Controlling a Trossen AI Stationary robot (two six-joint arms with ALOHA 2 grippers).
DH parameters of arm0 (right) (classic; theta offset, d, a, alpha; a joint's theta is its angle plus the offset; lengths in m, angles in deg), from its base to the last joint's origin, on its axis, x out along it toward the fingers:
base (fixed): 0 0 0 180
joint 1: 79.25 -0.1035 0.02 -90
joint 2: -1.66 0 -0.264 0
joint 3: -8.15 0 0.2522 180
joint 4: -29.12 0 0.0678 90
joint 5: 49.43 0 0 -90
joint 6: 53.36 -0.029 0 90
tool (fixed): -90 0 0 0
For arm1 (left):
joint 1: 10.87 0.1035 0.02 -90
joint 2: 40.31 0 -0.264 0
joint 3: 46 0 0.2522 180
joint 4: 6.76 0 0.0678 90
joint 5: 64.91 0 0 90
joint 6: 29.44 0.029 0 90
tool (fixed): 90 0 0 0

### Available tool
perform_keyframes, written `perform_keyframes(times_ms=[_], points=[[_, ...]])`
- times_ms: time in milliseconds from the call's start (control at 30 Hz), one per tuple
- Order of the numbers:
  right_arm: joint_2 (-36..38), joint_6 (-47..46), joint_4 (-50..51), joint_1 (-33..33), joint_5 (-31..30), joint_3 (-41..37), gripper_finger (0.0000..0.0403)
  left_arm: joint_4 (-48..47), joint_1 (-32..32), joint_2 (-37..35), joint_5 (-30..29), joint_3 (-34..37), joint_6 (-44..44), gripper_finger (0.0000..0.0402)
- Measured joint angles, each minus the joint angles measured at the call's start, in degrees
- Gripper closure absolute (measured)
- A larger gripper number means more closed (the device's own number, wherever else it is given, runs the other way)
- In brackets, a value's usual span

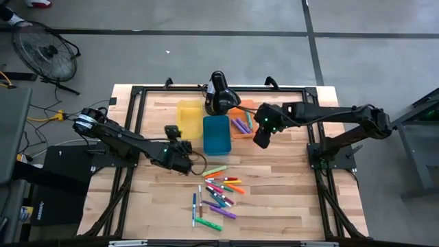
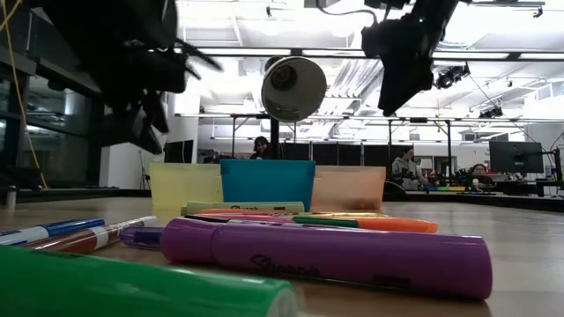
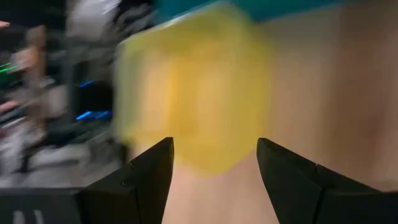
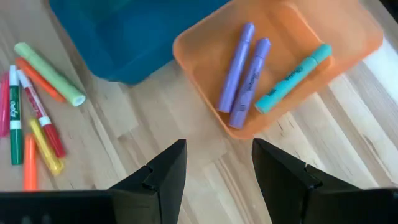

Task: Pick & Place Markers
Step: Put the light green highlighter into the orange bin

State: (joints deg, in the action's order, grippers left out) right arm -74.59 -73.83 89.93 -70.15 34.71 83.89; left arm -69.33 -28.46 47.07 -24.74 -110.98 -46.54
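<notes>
High view: markers [image 1: 218, 194] scattered on the table [image 1: 288, 199] near of the yellow bin [image 1: 188, 114], blue bin [image 1: 217, 134] and orange bin [image 1: 242, 127]; left gripper [image 1: 180, 163] left of the pile, right gripper [image 1: 261, 139] just right of the orange bin.
Low view: purple marker [image 2: 326, 255] near the camera, black script "Sharpie" along its barrel.
Left wrist view: fingers [image 3: 149, 171] spread, nothing between; yellow bin blurred ahead.
Right wrist view: fingers [image 4: 165, 171] apart, empty; two purple and one teal marker [image 4: 292, 78] lie in the orange bin; green marker [image 4: 38, 112] on the table reads "EXPO".
</notes>
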Motion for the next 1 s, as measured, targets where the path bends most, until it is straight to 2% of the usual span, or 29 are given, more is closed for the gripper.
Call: perform_keyframes(times_ms=[100,233,400,500,733,1000], points=[[0.0,0.0,0.0,-2.1,-1.2,0.0,0.0231,9.7,0.0,0.0,7.8,0.0,7.4,0.0177],[0.0,0.0,-0.3,-4.3,-1.3,0.0,0.0231,18.1,0.8,0.0,17.8,0.0,12.9,0.0177],[0.0,0.0,-1.0,-6.3,-3.1,0.0,0.0231,22.2,5.6,0.0,32.6,0.0,13.8,0.0177],[0.0,0.0,-1.5,-7.0,-4.0,0.0,0.0231,22.7,8.5,0.0,39.4,0.0,13.6,0.0177],[0.0,0.0,-1.4,-8.1,-5.9,0.0,0.0231,27.6,10.6,0.0,46.4,0.0,12.3,0.0177],[0.0,0.2,-2.0,-8.1,-5.5,0.0,0.0231,29.6,9.0,2.1,48.3,-0.1,8.7,0.0177]])
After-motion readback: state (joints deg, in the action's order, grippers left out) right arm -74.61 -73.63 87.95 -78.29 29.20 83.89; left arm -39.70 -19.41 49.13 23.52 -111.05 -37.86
